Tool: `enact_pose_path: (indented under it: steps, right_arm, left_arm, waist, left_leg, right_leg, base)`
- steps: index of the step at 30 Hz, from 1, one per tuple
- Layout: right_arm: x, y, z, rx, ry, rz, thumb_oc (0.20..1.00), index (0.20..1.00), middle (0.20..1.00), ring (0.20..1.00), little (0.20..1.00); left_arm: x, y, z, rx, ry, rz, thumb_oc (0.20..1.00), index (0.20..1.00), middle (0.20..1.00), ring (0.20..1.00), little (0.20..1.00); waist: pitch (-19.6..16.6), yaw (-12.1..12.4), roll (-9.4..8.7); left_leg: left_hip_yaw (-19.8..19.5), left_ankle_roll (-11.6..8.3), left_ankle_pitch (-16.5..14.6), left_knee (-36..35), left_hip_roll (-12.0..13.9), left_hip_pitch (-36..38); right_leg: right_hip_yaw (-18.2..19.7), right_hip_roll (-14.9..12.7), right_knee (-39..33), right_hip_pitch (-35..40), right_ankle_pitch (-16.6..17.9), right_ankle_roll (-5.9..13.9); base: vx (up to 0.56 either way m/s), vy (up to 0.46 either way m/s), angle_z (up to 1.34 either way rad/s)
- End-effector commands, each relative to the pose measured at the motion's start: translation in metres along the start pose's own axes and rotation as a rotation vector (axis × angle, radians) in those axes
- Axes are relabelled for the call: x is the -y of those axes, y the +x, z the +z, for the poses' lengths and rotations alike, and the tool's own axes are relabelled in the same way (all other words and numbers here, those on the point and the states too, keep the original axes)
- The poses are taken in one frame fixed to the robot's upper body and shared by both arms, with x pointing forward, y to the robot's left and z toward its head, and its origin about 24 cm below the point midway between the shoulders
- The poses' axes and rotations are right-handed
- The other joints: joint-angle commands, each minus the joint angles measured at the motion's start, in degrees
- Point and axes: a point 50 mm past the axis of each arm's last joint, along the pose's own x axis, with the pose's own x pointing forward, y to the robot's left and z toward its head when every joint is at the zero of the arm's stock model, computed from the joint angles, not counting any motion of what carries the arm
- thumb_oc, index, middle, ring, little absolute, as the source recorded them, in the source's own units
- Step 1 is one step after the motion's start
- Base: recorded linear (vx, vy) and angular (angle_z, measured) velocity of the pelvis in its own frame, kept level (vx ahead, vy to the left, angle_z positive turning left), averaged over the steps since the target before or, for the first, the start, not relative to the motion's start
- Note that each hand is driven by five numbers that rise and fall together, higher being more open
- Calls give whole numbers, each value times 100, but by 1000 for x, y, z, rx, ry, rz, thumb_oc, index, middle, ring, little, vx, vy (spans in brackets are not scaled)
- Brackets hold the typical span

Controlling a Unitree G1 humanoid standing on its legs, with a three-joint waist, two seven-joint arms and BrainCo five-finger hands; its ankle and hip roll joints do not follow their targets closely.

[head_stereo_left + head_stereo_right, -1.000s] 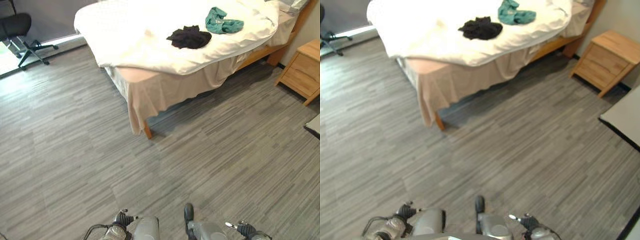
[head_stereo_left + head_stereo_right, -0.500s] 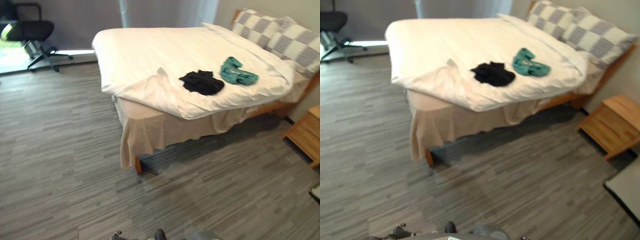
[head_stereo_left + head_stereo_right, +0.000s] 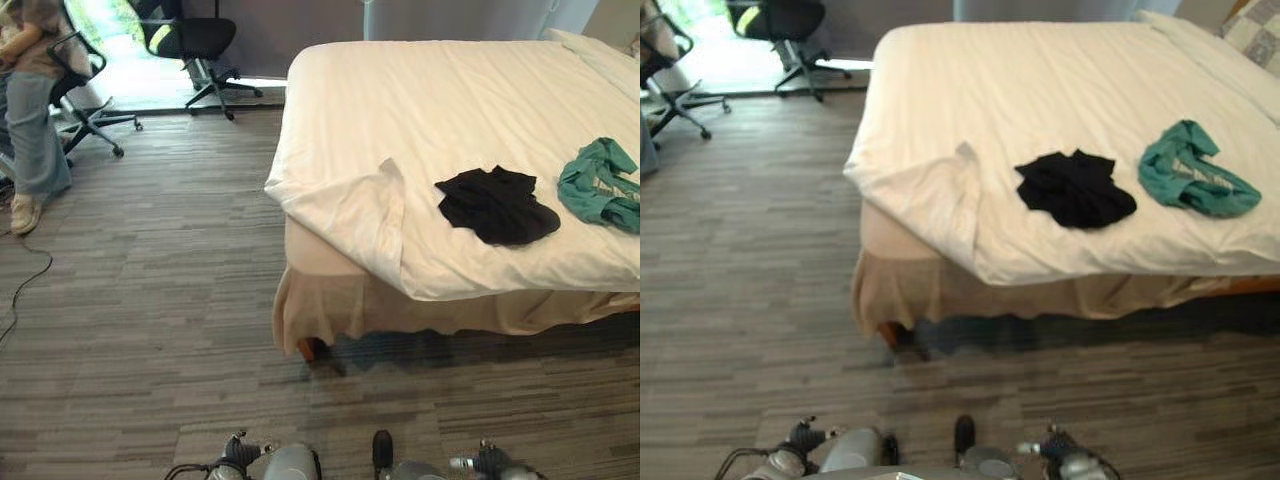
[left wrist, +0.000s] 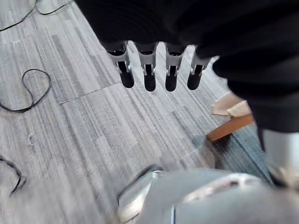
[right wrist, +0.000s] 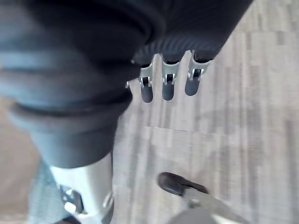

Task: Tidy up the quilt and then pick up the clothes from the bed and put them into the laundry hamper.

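Observation:
A white quilt (image 3: pixel 450 100) covers the bed, and its near left corner (image 3: pixel 372 205) lies folded back on itself. On the quilt near the bed's front edge rests a crumpled black garment (image 3: pixel 497 203), with a teal garment (image 3: pixel 598 184) to its right. Both hands hang low over the grey floor, well short of the bed. The left hand (image 4: pixel 146 70) has straight fingers with nothing in them, and a wooden bed leg (image 4: pixel 231 126) shows past it. The right hand (image 5: pixel 168 84) is likewise open and empty.
A beige bed skirt (image 3: pixel 340 310) hangs below the quilt. A person (image 3: pixel 30 100) stands at the far left beside an office chair (image 3: pixel 85 70); a second black chair (image 3: pixel 190 40) is behind. A checked pillow (image 3: pixel 1255 30) lies at the bed's head. Plank floor lies between me and the bed.
The camera has swung, so the bed now sits closer and to the right, and the person and the chair beside them have come into the picture. The clothes and quilt lie as before.

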Motion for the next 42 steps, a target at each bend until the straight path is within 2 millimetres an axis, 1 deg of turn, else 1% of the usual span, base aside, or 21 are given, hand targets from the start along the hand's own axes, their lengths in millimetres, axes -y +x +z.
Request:
enact_pose_path:
  steps: [1,3,5,7,8,10,13,14,16,17,19,21,22,24,25,28,31,32,35,36,42]
  right_arm:
    - [-6,-3,-15,-25,8,14,1000,1000,1000,1000,1000]
    - [-11,-4,-17,-32,6,27,1000,1000,1000,1000,1000]
    - [-26,-5,-14,-16,20,74,1000,1000,1000,1000,1000]
    - [-34,-5,-11,-3,23,93,1000,1000,1000,1000,1000]
    - [-38,-6,-13,-9,33,95,1000,1000,1000,1000,1000]
    - [-38,-7,-15,-15,37,95,1000,1000,1000,1000,1000]
    - [-40,-9,-28,-60,71,92,1000,1000,1000,1000,1000]
    - [-40,-11,-34,-67,103,75,1000,1000,1000,1000,1000]
    - [-40,-12,-38,-73,108,69,1000,1000,1000,1000,1000]
    - [-36,-16,-50,-87,122,41,1000,1000,1000,1000,1000]
    - [-30,-18,-60,-107,126,13,1000,1000,1000,1000,1000]
    - [-27,-20,-65,-119,133,-1,1000,1000,1000,1000,1000]
    - [-27,-20,-65,-119,132,-1,1000,1000,1000,1000,1000]
    - [-19,-20,-65,-108,142,-21,1000,1000,1000,1000,1000]
    - [-19,-20,-64,-108,143,-21,1000,1000,1000,1000,1000]
    - [-10,-18,-61,-89,117,-26,1000,1000,1000,1000,1000]
    - [2,-16,-58,-92,60,-32,1000,1000,1000,1000,1000]
    - [8,-14,-49,-71,38,-36,1000,1000,1000,1000,1000]
    - [15,-9,-28,-8,-6,-41,1000,1000,1000,1000,1000]
    - [15,-8,-27,-6,-2,-41,1000,1000,1000,1000,1000]
    - [12,-4,-3,74,-47,-45,1000,1000,1000,1000,1000]
  left_arm:
    - [10,-1,-6,-28,94,-36,1000,1000,1000,1000,1000]
    - [10,-2,-11,-47,109,-42,1000,1000,1000,1000,1000]
    - [7,-3,-17,-62,107,-34,1000,1000,1000,1000,1000]
    - [3,-2,-13,-51,104,-22,1000,1000,1000,1000,1000]
    - [-3,0,-5,-18,75,-5,1000,1000,1000,1000,1000]
    - [-7,1,0,1,57,13,1000,1000,1000,1000,1000]
    - [-34,3,20,86,-121,114,1000,1000,1000,1000,1000]
    - [-61,1,36,182,-357,227,1000,1000,1000,1000,1000]
    - [-75,-2,43,242,-456,287,1000,1000,1000,1000,1000]
    - [-141,-32,48,489,-824,573,1000,1000,1000,1000,1000]
    - [-181,-59,49,658,-946,745,1000,1000,1000,1000,1000]
    - [-205,-83,63,820,-983,823,1000,1000,1000,1000,1000]
    - [-205,-83,62,819,-983,823,1000,1000,1000,1000,1000]
    - [-226,-116,94,1038,-883,843,1000,1000,1000,1000,1000]
    - [-225,-116,95,1038,-883,843,1000,1000,1000,1000,1000]
    - [-236,-140,138,1178,-630,800,1000,1000,1000,1000,1000]
    - [-234,-162,199,1264,-304,759,1000,1000,1000,1000,1000]
    - [-231,-166,231,1253,-89,766,1000,1000,1000,1000,1000]
    - [-227,-171,277,1234,124,786,1000,1000,1000,1000,1000]
    - [-227,-172,279,1238,126,786,1000,1000,1000,1000,1000]
    - [-217,-173,347,1060,482,875,1000,1000,1000,1000,1000]
  waist:
    - [-206,-54,140]
    - [-249,-59,135]
    - [-210,-164,168]
    - [-130,-214,193]
    - [-127,-265,199]
    - [-121,-301,204]
    - [-148,-311,198]
    - [-154,-219,210]
    - [-162,-211,204]
    - [-262,-99,189]
    - [-317,-5,189]
    - [-331,33,213]
    - [-330,25,214]
    - [-294,13,276]
    - [-290,10,277]
    - [-237,-80,371]
    - [-107,-257,475]
    - [11,-379,502]
    - [223,-645,516]
    - [230,-620,513]
    - [562,-936,504]
  left_leg:
    - [-166,96,206,-437,-2,288]
    - [-155,146,186,-603,-32,444]
    - [0,236,87,-757,55,796]
    - [96,228,35,-757,131,897]
    - [134,180,-29,-757,153,937]
    - [118,164,-59,-757,152,946]
    - [7,131,-176,-757,134,1088]
    - [-24,80,-176,-757,201,1118]
    - [-47,72,-184,-757,184,1140]
    - [-67,-32,-183,-757,215,1213]
    - [-100,-128,-172,-757,288,1206]
    - [-135,-184,-159,-757,320,1198]
    - [-140,-186,-159,-757,321,1201]
    - [-190,-237,-137,-757,360,1165]
    - [-196,-238,-137,-757,362,1165]
    - [-189,-268,-97,-757,399,1111]
    - [-143,-278,-39,-757,418,1016]
    - [-98,-281,-2,-757,435,908]
    - [32,-284,52,-757,448,728]
    - [37,-283,53,-757,448,721]
    - [286,-262,171,-757,471,339]
  right_leg:
    - [-134,-58,234,391,-903,756]
    - [-114,-23,391,336,-929,749]
    - [-53,113,1672,-232,-929,938]
    - [-34,47,2173,-699,-784,1099]
    - [-59,-170,1680,-763,-681,1099]
    - [-46,-270,1425,-764,-582,1103]
    - [84,-574,627,-805,-205,1251]
    - [-5,-673,515,-770,-115,1282]
    - [-45,-709,433,-710,-66,1279]
    - [-282,-747,51,-326,-9,1301]
    - [-416,-738,14,-196,-95,1313]
    - [-485,-724,14,-127,-159,1308]
    - [-490,-723,14,-121,-162,1307]
    - [-558,-707,14,-98,-215,1296]
    - [-564,-705,14,-94,-217,1295]
    - [-586,-689,14,-129,-214,1296]
    - [-559,-679,14,-231,-165,1306]
    - [-500,-664,14,-372,-111,1321]
    - [-341,-636,14,-657,11,1350]
    - [-335,-636,14,-666,14,1351]
    - [-67,-583,30,-1202,227,1436]
  base:
    - [249,122,-34]
    - [229,119,-41]
    - [163,119,-54]
    - [117,38,-67]
    - [121,-13,-45]
    - [119,-55,-19]
    - [151,-135,15]
    - [101,-161,41]
    - [145,-149,63]
    - [231,-190,48]
    - [177,-178,19]
    - [71,-85,46]
    - [40,-70,34]
    - [32,-66,9]
    - [14,-31,9]
    - [5,-16,6]
    - [-43,-6,1]
    - [-102,-3,-3]
    - [-109,10,-6]
    - [-98,12,-26]
    - [-96,20,-43]
